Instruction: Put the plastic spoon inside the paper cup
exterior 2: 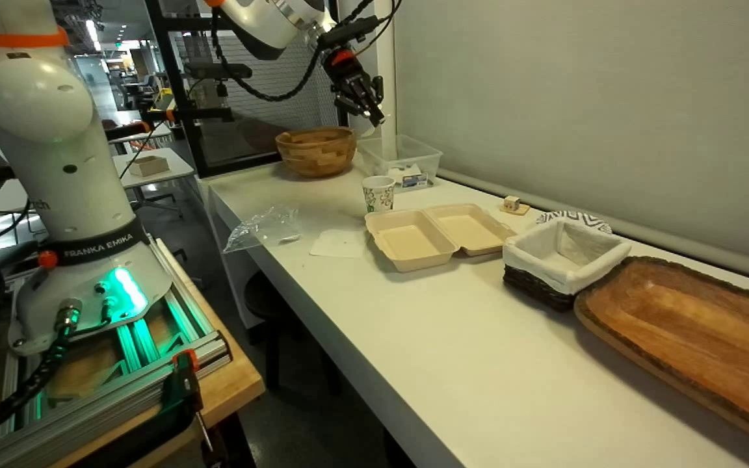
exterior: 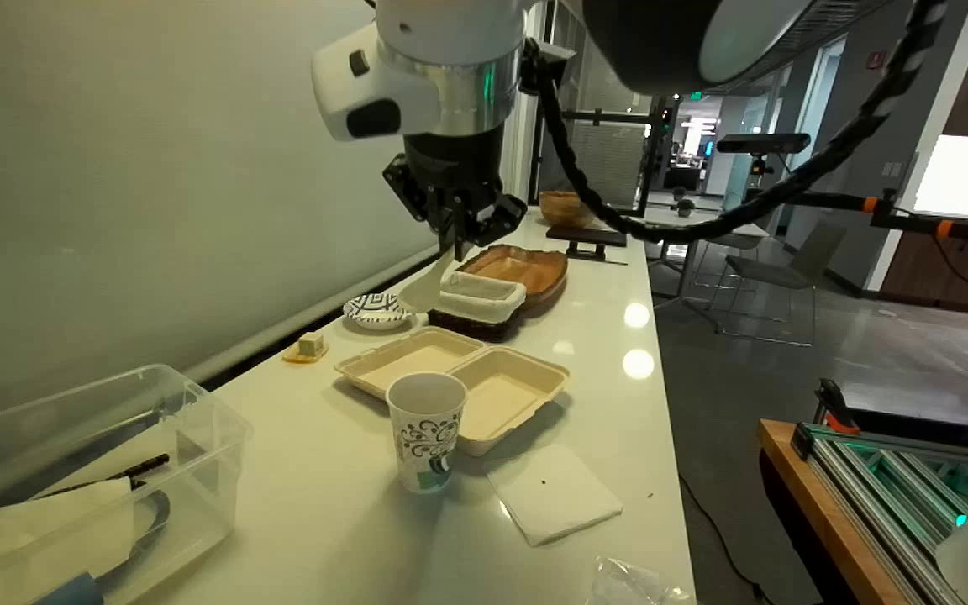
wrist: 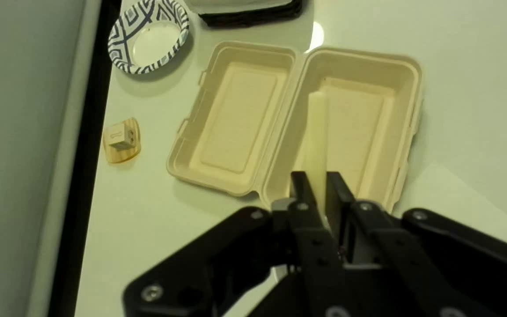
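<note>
The plastic spoon is pale cream-white and hangs tilted from my gripper in an exterior view (exterior: 425,291). It also shows in the wrist view (wrist: 317,132), pointing away between the fingers. My gripper (exterior: 454,245) is shut on the spoon, high above the counter; it also shows in the wrist view (wrist: 317,182). In an exterior view my gripper (exterior 2: 378,119) is small and only a bit of the spoon (exterior 2: 369,132) shows below it. The white paper cup with printed swirls stands upright on the counter in both exterior views (exterior: 426,437) (exterior 2: 379,194). The gripper hides it in the wrist view.
An open beige food tray (exterior: 507,430) lies behind the cup. A napkin (exterior: 553,494) and a plastic wrapper (exterior: 637,583) lie near the front edge. A clear bin (exterior: 198,470), a patterned bowl (exterior: 375,311), a lined basket (exterior 2: 566,250) and a wooden tray (exterior 2: 693,325) also stand there.
</note>
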You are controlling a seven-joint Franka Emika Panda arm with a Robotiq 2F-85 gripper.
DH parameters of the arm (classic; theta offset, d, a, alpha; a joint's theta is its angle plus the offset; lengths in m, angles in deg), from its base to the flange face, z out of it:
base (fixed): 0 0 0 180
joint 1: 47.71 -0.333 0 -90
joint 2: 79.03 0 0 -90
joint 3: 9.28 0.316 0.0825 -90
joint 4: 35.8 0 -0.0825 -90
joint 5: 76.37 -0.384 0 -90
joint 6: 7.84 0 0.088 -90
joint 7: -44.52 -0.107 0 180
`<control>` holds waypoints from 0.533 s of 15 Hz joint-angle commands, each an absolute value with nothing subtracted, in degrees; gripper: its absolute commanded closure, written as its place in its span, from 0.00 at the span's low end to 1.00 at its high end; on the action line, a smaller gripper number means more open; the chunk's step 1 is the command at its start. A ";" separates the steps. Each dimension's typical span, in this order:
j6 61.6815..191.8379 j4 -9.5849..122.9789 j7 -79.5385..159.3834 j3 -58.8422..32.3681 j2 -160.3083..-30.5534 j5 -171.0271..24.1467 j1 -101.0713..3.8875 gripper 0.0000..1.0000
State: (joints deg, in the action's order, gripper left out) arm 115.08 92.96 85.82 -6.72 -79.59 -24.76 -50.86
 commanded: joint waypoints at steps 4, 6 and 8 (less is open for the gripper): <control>116.17 91.40 81.36 -7.53 -88.91 -21.06 -49.45 0.97; 115.76 90.63 80.49 -7.32 -91.33 -20.93 -49.52 0.97; 115.87 89.81 79.31 -7.27 -93.41 -19.95 -49.63 0.97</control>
State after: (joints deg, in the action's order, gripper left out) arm 115.26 91.64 81.84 -7.54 -89.80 -22.21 -49.69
